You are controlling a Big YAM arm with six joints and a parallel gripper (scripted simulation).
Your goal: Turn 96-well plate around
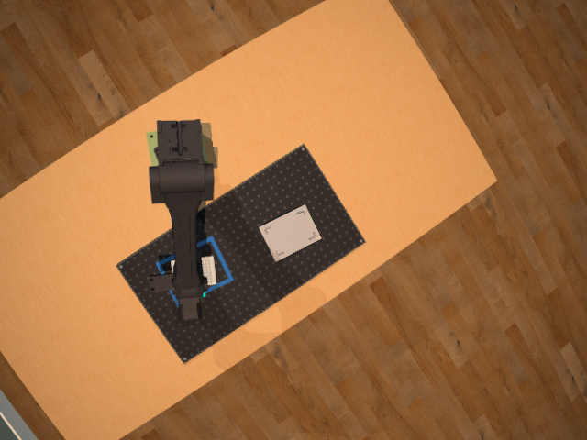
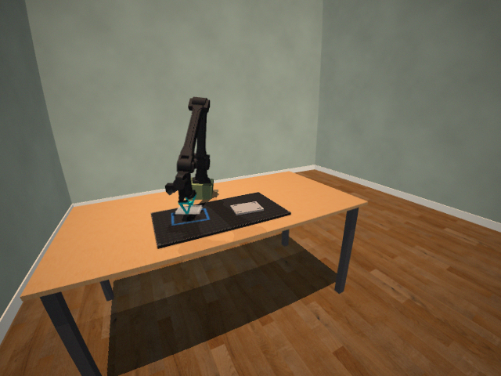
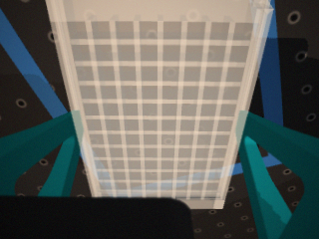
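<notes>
The clear 96-well plate (image 3: 159, 110) fills the wrist view, its grid of wells facing up. My gripper (image 3: 159, 119) is shut on the plate, one teal finger on each long side. The plate is over the blue taped outline B1 (image 1: 222, 272) on the black deck. In the top view the arm hides most of the plate (image 1: 208, 268). In the side view the plate (image 2: 190, 211) is held above B1 (image 2: 189, 217) between the teal fingers (image 2: 186, 204), clear of the deck. The nest N1 (image 1: 290, 233) is empty, a light grey pad with dark corner locators, also in the side view (image 2: 246, 207).
The black perforated deck (image 1: 241, 250) lies across the orange table (image 1: 293, 118). The arm's green base (image 1: 208, 151) stands behind the deck's left part. The arm's link (image 1: 184, 236) reaches over B1.
</notes>
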